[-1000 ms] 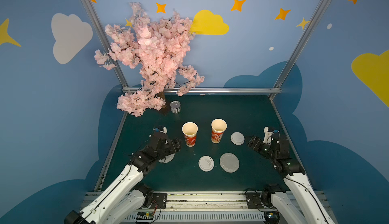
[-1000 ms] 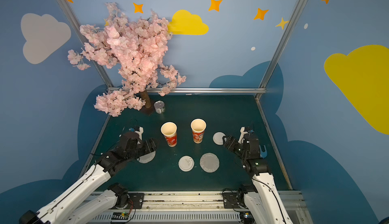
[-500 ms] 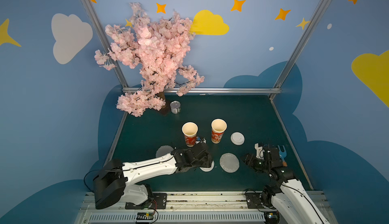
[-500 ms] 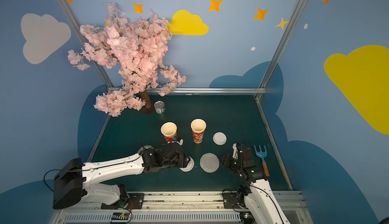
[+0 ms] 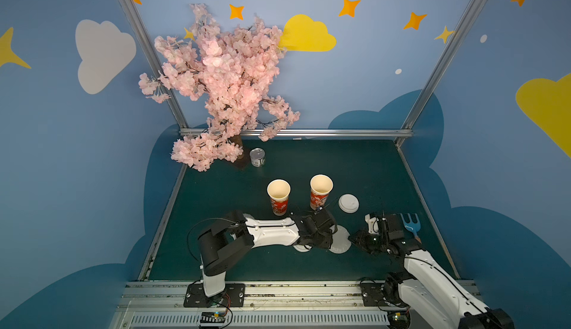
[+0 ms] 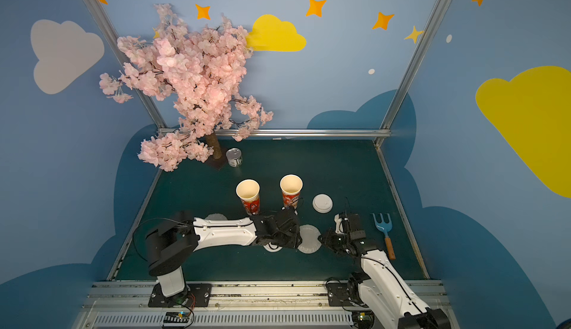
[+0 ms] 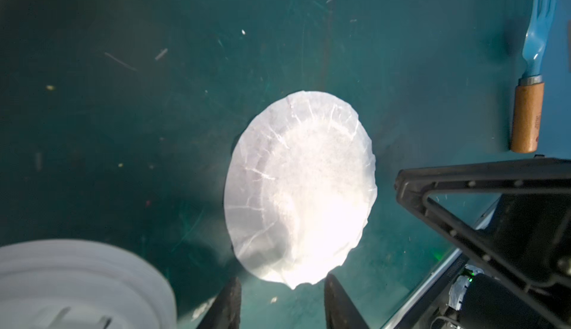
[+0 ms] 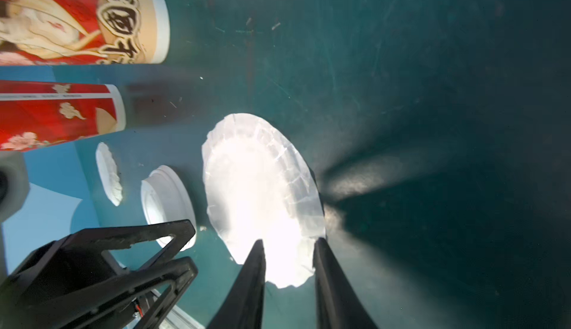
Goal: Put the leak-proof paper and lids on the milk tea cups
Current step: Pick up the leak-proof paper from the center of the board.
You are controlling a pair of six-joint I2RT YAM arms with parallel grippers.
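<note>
Two milk tea cups (image 5: 278, 196) (image 5: 321, 191) stand upright and uncovered mid-table, red and white, also in a top view (image 6: 248, 196) (image 6: 291, 190). One leak-proof paper (image 5: 339, 239) (image 6: 308, 239) lies flat in front of them. My left gripper (image 5: 332, 234) (image 7: 281, 284) is at its left edge, jaws apart, the paper (image 7: 301, 188) just touching the gap. My right gripper (image 5: 352, 239) (image 8: 289, 245) is at its right edge, fingers apart and straddling the paper's rim (image 8: 262, 188). A second paper (image 6: 215, 217) (image 8: 108, 173) lies behind the left arm.
A white domed lid (image 5: 348, 203) sits right of the cups; another lid (image 5: 301, 248) (image 7: 77, 284) lies under the left wrist. A blue fork with wooden handle (image 5: 411, 224) lies by the right arm. A tin can (image 5: 257, 157) and a pink blossom tree (image 5: 216, 89) stand at the back left.
The left arm swung from the left side across to the paper in the middle. The right gripper drew in to the paper's other edge, uncovering the fork. Both jaws narrowed.
</note>
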